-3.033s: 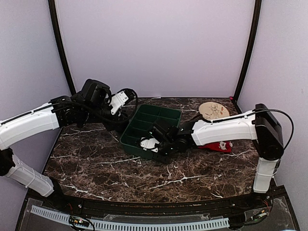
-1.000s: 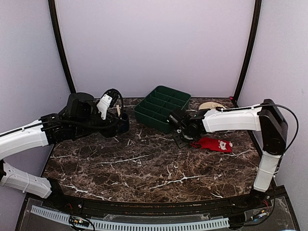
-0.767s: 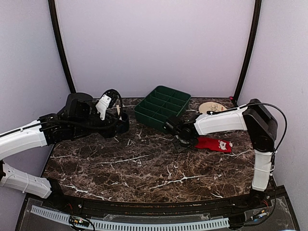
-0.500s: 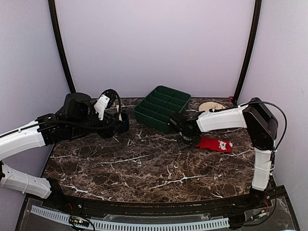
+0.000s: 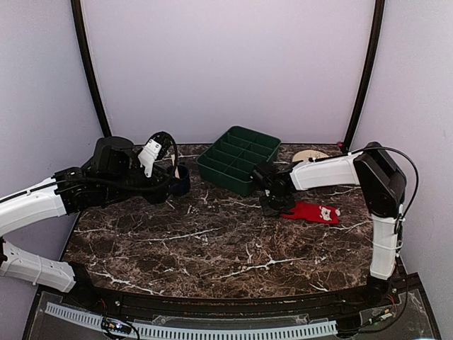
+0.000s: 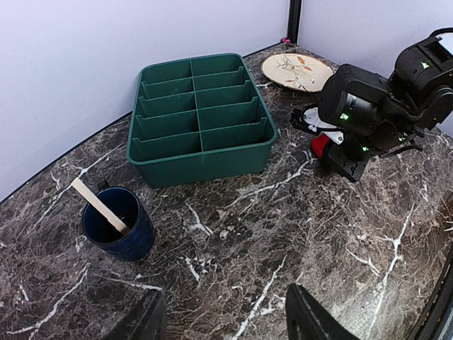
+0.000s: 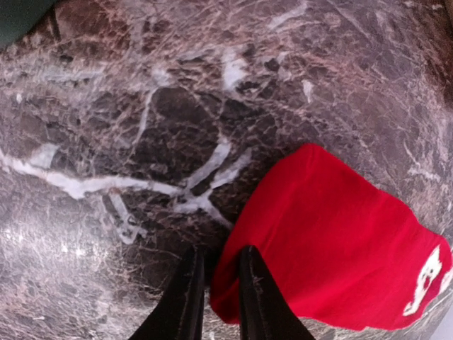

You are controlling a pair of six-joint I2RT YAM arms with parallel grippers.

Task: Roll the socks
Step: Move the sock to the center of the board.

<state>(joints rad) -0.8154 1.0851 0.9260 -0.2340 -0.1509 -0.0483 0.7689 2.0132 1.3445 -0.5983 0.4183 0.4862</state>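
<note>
A red sock with white patches at its right end lies flat on the marble, right of centre. In the right wrist view my right gripper is down on the table at the sock's plain left end, its fingers drawn close together with the fabric edge pinched between them. From above, that gripper sits just left of the sock. My left gripper hovers open over bare marble at the left, holding nothing. Its view shows a sliver of the sock behind the right arm.
A green compartment tray stands at the back centre, close behind the right gripper. A round patterned plate lies at the back right. A dark blue mug with a wooden stick stands near the left gripper.
The right gripper's fingers have come down onto the red sock's left edge. Three seconds ago the tray lay nearer the middle; it now stands at the back. The left arm barely moved.
</note>
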